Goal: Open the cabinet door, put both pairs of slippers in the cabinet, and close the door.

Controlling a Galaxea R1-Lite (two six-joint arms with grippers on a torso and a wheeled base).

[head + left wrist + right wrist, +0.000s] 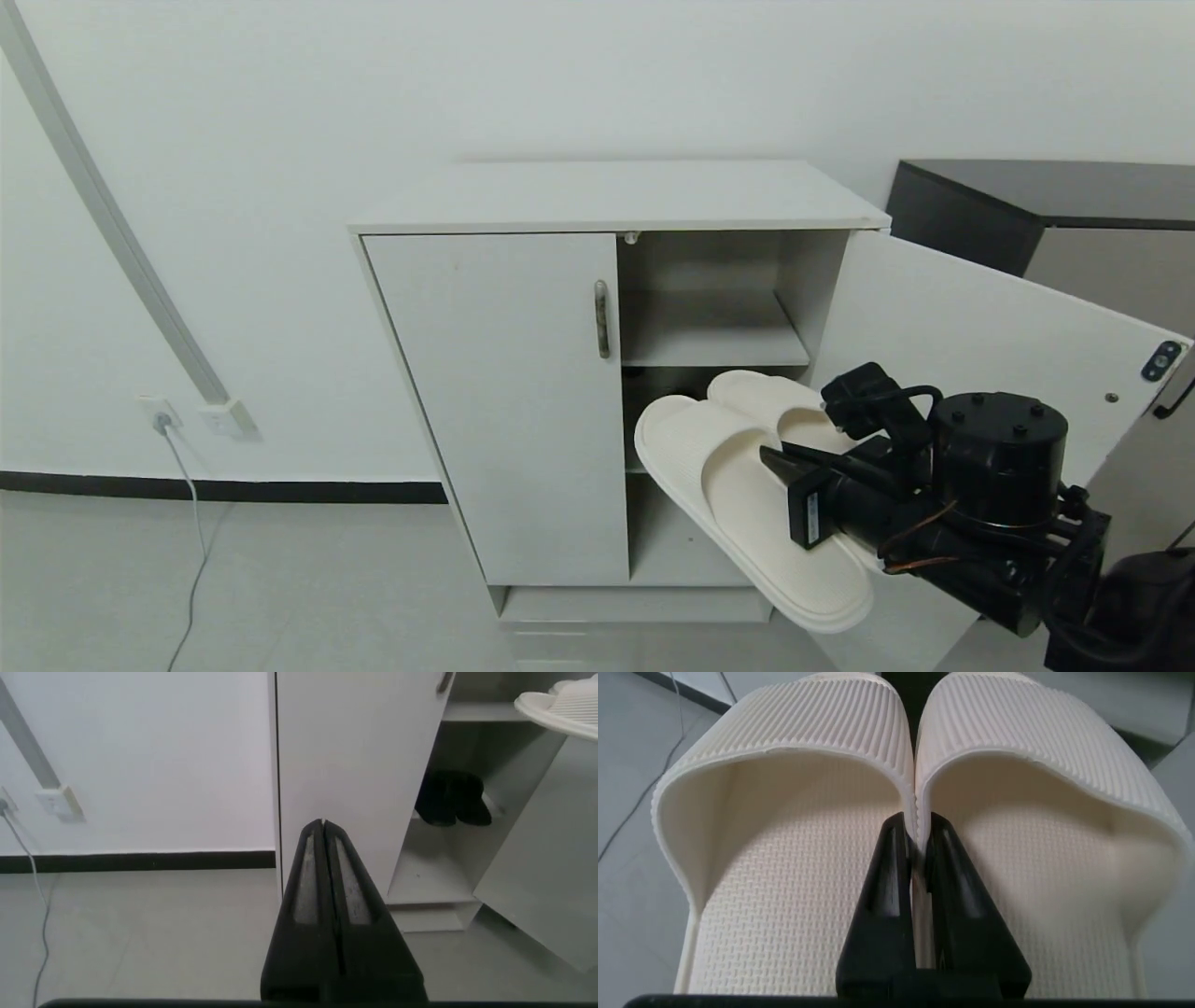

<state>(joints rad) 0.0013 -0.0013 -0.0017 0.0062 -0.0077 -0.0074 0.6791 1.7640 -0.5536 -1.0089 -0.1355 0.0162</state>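
Head view first: a white two-door wooden cabinet (616,191) stands against the white wall. Its left door (504,392), with a slim metal handle (602,319), is shut, and its right door (971,327) is swung wide open. The right gripper (780,459) holds a pair of cream ribbed foam slippers (738,485) in the air just in front of the open right half. The slippers are side by side and tilted, toes up toward the opening below the upper shelf (709,331) and heels lower, toward the robot.

From the right wrist view, the claw's two black fingers (889,873) are drawn narrow, pinching the slippers' two touching inner walls between them.

In the left wrist view, a black pair of slippers (453,798) sits on a lower shelf inside the cabinet, toward the back. The left gripper (323,835) has its fingers pressed flat together with nothing between them. It is above the grey floor and points at the closed door's lower part.

A wall socket (159,411) with a grey cable (196,541) is off to the left. A dark cabinet (1046,201) stands beyond the open door.
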